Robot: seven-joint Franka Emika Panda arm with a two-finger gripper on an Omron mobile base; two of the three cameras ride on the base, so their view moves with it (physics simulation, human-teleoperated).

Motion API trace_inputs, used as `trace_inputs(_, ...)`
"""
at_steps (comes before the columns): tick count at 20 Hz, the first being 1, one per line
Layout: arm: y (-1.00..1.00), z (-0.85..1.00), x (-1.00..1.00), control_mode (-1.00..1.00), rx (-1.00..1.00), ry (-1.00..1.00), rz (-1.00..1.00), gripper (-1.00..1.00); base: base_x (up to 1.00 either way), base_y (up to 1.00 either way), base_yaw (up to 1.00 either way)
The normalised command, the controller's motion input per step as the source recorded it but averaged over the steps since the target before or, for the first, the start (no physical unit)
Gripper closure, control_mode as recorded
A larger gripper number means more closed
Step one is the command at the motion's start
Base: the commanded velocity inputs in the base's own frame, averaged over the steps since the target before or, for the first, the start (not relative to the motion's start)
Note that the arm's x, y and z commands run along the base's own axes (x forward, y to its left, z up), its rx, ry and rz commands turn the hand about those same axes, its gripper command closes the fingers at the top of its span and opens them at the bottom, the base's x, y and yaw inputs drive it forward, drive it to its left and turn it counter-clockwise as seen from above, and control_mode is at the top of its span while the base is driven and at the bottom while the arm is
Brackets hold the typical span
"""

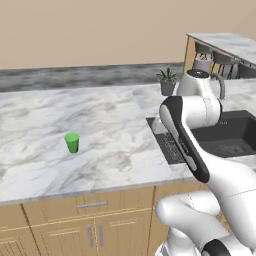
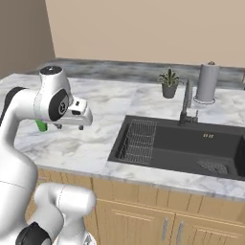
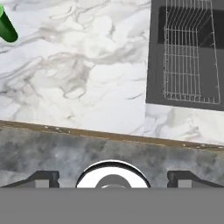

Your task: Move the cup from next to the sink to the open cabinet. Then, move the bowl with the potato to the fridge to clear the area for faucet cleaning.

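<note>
The green cup (image 1: 72, 142) stands upright on the marble counter (image 1: 115, 125), well left of the sink (image 1: 235, 132). In the right base view the cup (image 2: 41, 126) peeks out from behind my hand. My gripper (image 2: 71, 126) hovers above the counter between cup and sink, open and holding nothing. The hand view looks down at the counter's front edge, with the cup (image 3: 6, 26) at its top left corner, the sink's wire rack (image 3: 188, 57) at top right, and my open gripper (image 3: 113, 179) at the bottom. The faucet (image 2: 187, 103) rises behind the sink (image 2: 191, 143). Cabinet, bowl, potato and fridge are out of view.
A small potted plant (image 2: 168, 82) and a grey upright cylinder (image 2: 207, 82) stand by the back wall behind the sink. A mesh drain tray (image 2: 213, 166) lies in the basin beside the wire rack (image 2: 139, 141). Drawers and cupboard doors (image 1: 92, 225) run below the counter.
</note>
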Motion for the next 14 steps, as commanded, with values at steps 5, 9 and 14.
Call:
trace_inputs(5, 0.0, 0.0, 0.0, 1.0, 0.0, 0.0, 0.0, -1.0, 0.58, 1.0, -0.02)
trace_inputs(9, 0.0, 0.0, 0.0, 1.0, 0.0, 0.0, 0.0, -1.0, 0.54, 0.96, -0.02)
trace_inputs(14, 0.17, -0.18, 0.6, -1.0, 0.0, 0.02, -0.05, -1.0, 0.09, 0.11, 0.0)
